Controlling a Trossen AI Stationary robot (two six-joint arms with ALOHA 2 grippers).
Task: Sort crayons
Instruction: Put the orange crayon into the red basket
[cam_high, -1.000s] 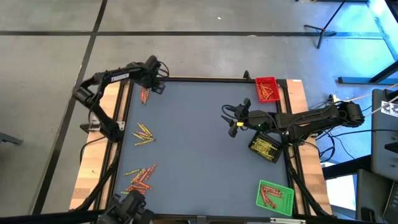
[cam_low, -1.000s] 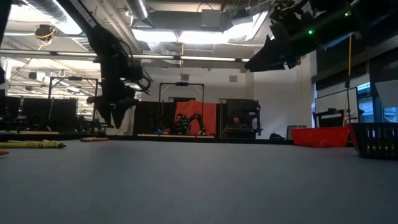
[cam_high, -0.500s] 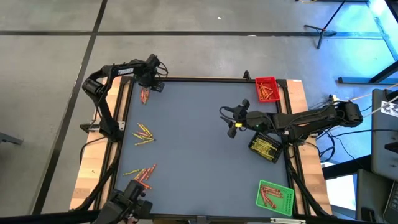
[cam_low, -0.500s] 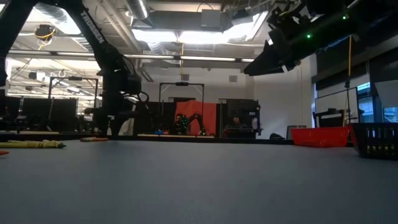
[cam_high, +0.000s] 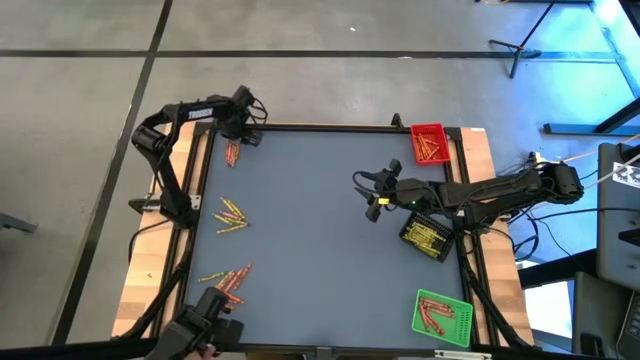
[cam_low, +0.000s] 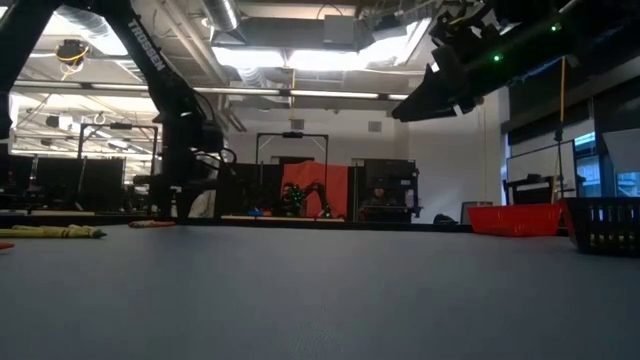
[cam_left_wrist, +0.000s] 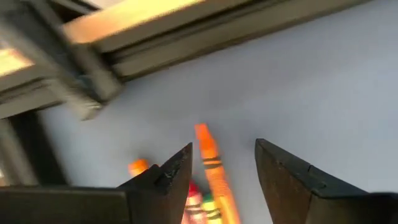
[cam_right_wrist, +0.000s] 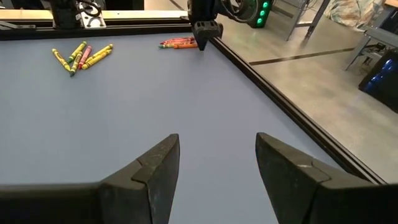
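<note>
Left pincer (cam_left_wrist: 217, 168), open and empty, straddles an orange crayon (cam_left_wrist: 210, 163) beside the worktop (cam_high: 320, 230) rim; it should close squarely. Right pincer (cam_right_wrist: 214, 162) waits open, empty.

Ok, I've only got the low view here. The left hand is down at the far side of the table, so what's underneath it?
Observer: The left hand is at the far left corner of the grey table, by a small cluster of thin red and orange wax crayons.
Operator: Has it gripped one?
Observer: Not yet. One orange crayon lies flat between its open fingers.
Operator: And the right hand?
Observer: The right hand is open with nothing between its fingers.
</note>
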